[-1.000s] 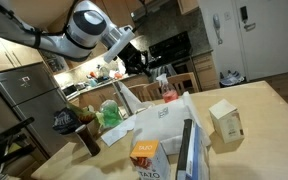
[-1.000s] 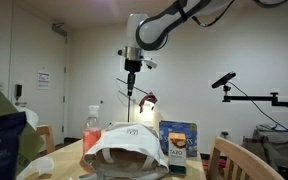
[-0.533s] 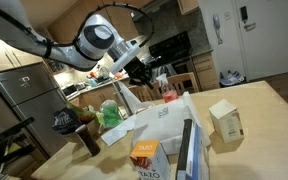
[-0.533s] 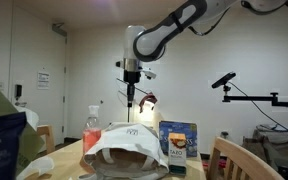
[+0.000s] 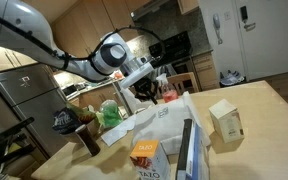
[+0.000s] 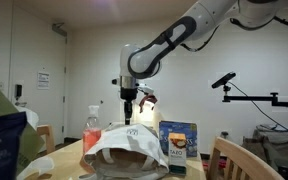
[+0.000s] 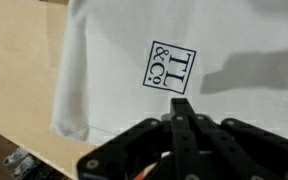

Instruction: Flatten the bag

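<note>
While the gripper (image 5: 144,90) hangs over the far left part of the bag (image 5: 166,122) in an exterior view, the white bag sits mid-counter (image 5: 269,110) with its walls raised and crinkled, so I judge the flattening hardly begun. Counted here are one bag, one small green bag (image 5: 111,113) to its left, one beige carton (image 5: 224,120) to its right and one orange box (image 5: 144,153) nearer. Seen in an exterior view from the open end, the bag (image 6: 129,152) stands puffed, its mouth gaping towards the camera. The gripper (image 6: 130,117) is just above its top, though whether it touches I cannot tell. One blue box (image 6: 178,140) stands just to the right and one reddish bottle (image 6: 92,125) to the left. From the wrist view, the fingers (image 7: 184,120) look pressed together into a single point with nothing between them. They are poised over a fairly smooth white panel of the bag (image 7: 114,50), which carries one dark square print (image 7: 170,68). Bare counter (image 7: 14,60) shows to the left. By my reading nearly all the pressing down is left to do.
</note>
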`<state>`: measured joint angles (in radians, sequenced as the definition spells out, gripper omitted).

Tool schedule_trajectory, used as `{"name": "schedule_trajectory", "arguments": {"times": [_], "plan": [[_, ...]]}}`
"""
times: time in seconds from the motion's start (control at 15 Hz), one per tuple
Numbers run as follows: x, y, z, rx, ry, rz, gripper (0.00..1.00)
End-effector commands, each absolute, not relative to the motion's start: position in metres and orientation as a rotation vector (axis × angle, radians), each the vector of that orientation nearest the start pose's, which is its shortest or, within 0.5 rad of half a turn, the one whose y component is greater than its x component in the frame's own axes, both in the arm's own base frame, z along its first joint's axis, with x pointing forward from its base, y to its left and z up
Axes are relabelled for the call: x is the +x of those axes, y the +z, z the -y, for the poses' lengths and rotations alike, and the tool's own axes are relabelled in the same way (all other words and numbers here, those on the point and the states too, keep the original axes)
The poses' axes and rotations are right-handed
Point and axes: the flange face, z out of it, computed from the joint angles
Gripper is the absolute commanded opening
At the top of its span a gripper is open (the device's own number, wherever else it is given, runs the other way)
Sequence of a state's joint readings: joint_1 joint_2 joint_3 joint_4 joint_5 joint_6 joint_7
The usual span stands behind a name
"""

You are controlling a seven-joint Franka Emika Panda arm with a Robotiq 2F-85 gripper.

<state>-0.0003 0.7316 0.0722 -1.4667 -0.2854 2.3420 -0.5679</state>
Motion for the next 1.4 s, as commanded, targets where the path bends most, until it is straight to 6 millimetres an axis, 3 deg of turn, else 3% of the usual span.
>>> {"name": "schedule_trajectory", "arguments": {"times": [0.0, 0.6, 1.33], "plan": [[0.743, 0.243, -0.030, -2.980, -0.152, 1.314, 0.00], [0.747, 0.189, -0.012, -2.792, -0.096, 1.329, 0.00], [0.742, 0.120, -0.015, -2.629, 0.193, 1.361, 0.00]]}}
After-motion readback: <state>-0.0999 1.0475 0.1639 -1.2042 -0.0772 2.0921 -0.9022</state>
